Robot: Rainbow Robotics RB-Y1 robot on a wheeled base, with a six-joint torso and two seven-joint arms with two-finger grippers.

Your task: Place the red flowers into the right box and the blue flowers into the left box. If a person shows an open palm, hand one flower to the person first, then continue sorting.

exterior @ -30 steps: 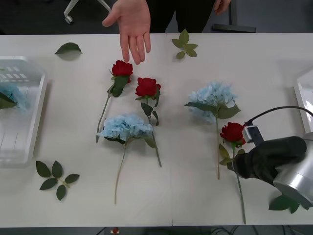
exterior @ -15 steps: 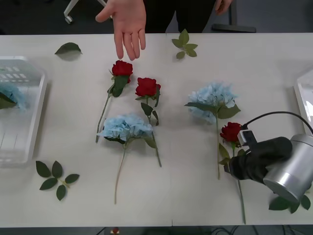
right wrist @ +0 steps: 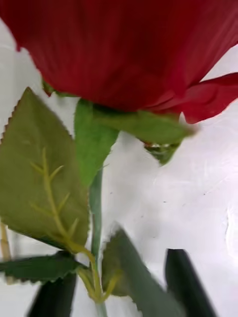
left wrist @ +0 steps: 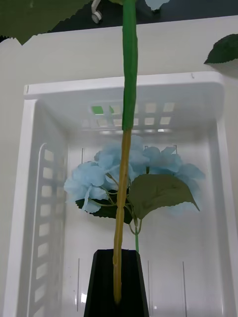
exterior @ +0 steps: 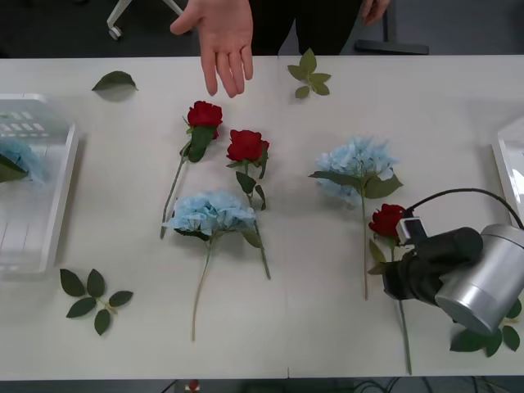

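While a palm (exterior: 221,37) waited at the far edge, the right gripper (right wrist: 121,285), fingers apart, straddled the near-right rose (exterior: 387,219) stem; light and floppy, it looked best pinched there, below the bloom.

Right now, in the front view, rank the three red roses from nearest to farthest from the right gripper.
From the right gripper:
1. The rose right beside it, its stem running under the fingers.
2. The middle rose, toward table centre.
3. The far rose, just below the person's open palm.
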